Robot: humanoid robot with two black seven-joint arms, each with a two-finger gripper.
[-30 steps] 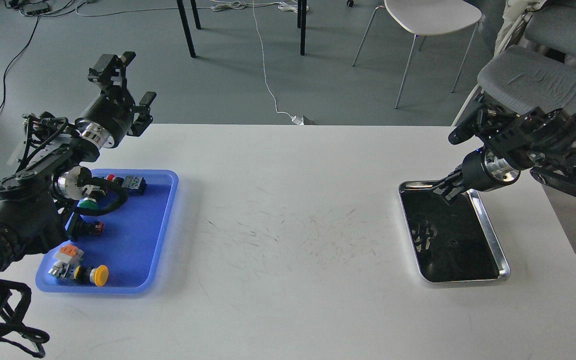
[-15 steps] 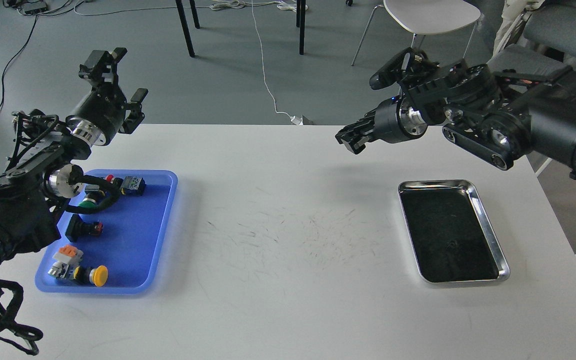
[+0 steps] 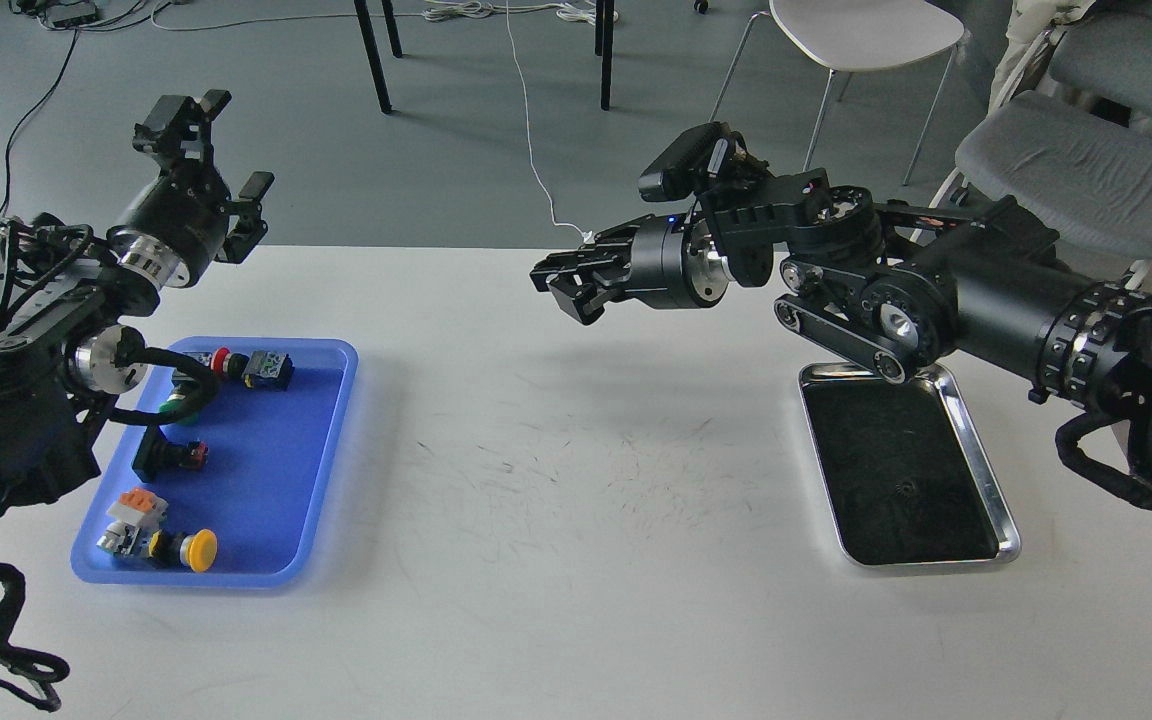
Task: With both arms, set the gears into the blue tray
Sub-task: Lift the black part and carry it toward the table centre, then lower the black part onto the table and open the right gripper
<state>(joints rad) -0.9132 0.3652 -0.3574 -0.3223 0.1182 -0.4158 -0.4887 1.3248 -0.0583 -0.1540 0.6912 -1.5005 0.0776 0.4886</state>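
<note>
**Reaching across the table, jaws drawn together**

Pointing leftward above the white table (image 3: 576, 600), the right gripper (image 3: 561, 288) has its two fingers drawn close, with hardly a gap at the tips; whether anything as small as a gear sits between them cannot be told. It hangs in the air above the far middle of the table, touching nothing, between the two trays. Behind it the right arm (image 3: 936, 300) stretches nearly level from the right edge, its silver wrist ring showing, and its elbow joints pass over the far end of the steel tray (image 3: 996, 480).

The left gripper (image 3: 206, 150) is raised beyond the table's far left corner, fingers spread wide and nothing between them. The left arm (image 3: 46, 340) folds upward from the lower left, with a black cable looping over the blue tray (image 3: 326, 460).

The blue tray lies on the left part of the table and holds several push-button switches, among them a yellow-capped one (image 3: 198, 550) near its front rim and a red-capped one (image 3: 221, 362) at the back. No gears can be made out in it. The steel tray lies on the right, its dark inside showing only a faint speck, too small to identify.
</note>
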